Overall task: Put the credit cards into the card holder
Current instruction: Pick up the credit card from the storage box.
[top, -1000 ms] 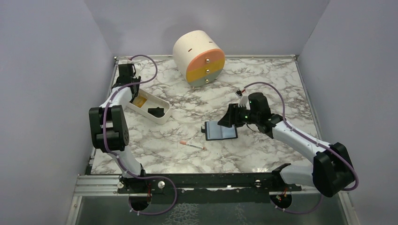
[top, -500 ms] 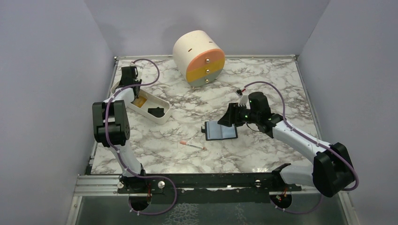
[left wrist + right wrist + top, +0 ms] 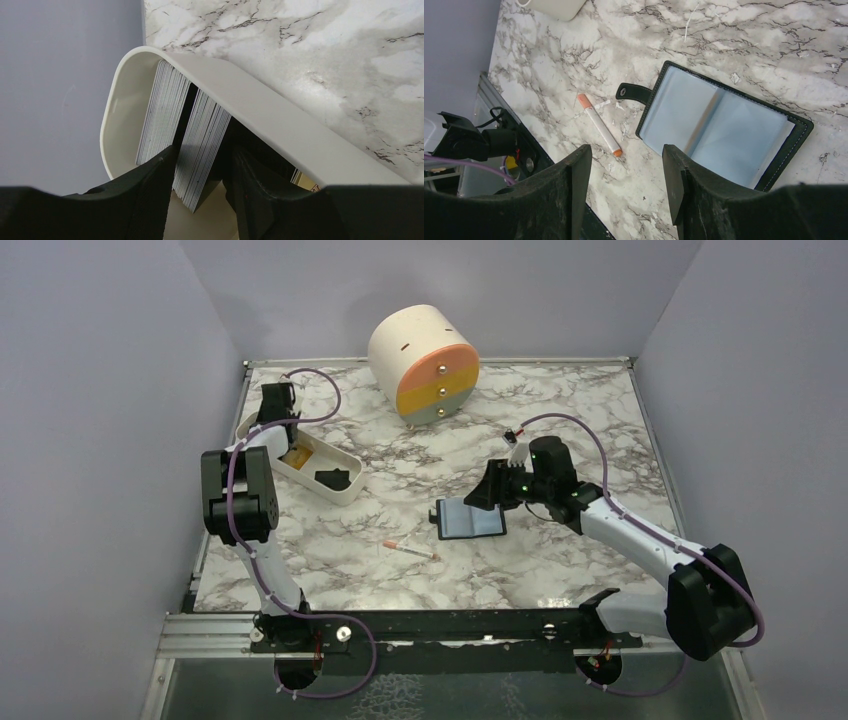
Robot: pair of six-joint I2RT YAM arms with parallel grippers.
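Observation:
In the left wrist view, credit cards (image 3: 200, 145) stand on edge as a grey-edged stack inside the white tray (image 3: 280, 125). My left gripper (image 3: 202, 150) straddles the right-hand part of the stack. Its left finger (image 3: 150, 190) sits in a split in the stack, and a dark gap shows before the right finger. An orange-yellow card (image 3: 306, 181) peeks out at the lower right. The black card holder (image 3: 719, 132) lies open on the marble with its pale blue pockets up. My right gripper (image 3: 626, 200) hovers open and empty above its back-right edge.
A white-and-orange stick (image 3: 410, 550) lies in front of the card holder (image 3: 470, 520). A cream drum with coloured drawers (image 3: 425, 365) stands at the back. The tray (image 3: 345, 490) also holds a black object (image 3: 335, 478). The left wall is close to the tray.
My left arm has shifted a little toward the tray and its fingers have narrowed slightly around the cards. The right arm and card holder have not moved.

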